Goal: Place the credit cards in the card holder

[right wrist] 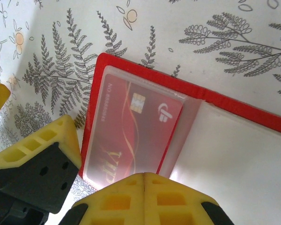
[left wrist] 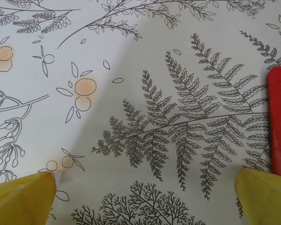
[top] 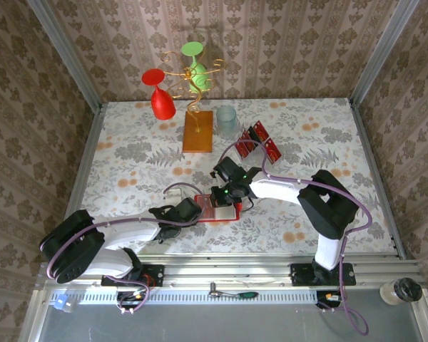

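My right gripper (right wrist: pixel 144 183) sat pinched closed at the edge of the one credit card (right wrist: pixel 131 124) tucked in the open card holder (right wrist: pixel 145 70). My left gripper (left wrist: pixel 143 201) gaped wide just beside the holder. Three more cards (top: pixel 257 134) stood well apart.

Lab test booth: wallpapered walls (top: pixel 271 43), aluminium rail (top: pixel 235 274), floral tabletop (top: pixel 128 164).
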### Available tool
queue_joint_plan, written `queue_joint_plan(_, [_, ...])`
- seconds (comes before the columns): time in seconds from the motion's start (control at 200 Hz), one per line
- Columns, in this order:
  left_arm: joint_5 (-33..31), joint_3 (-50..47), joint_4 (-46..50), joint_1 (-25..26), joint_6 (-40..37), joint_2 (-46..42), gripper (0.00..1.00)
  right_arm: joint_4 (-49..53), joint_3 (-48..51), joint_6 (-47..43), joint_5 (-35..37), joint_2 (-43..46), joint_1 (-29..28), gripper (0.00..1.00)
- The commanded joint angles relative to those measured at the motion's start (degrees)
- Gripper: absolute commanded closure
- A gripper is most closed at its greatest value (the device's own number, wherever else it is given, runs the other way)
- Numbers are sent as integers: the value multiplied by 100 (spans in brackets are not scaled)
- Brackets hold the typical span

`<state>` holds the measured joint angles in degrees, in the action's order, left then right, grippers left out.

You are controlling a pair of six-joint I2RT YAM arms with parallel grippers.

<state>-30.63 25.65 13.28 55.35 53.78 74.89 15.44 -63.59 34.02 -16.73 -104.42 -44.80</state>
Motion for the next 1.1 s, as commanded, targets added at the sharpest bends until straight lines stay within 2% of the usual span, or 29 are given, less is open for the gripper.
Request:
queue_joint_plan(0.0, [52,1,43,-29,-87,-36,0,-109,101,131,-95,-135,-70,96])
queue_joint_plan(0.425, [84,5,-44,-13,-79,43,0,-216,31,197,-126,-474,-193,96])
queue_joint_plan(0.675, [54,58,74,-9,-87,-37,0,74,-168,63,-116,-151,-178,96])
queue_joint_plan(0.935, [8,198,425,-38,-209,-742,0,375,-107,-172,36,354,183,92])
queue_joint_plan(1.09, [126,431,438,-14,-299,-858,0,483,63,-363,110,420,489,91])
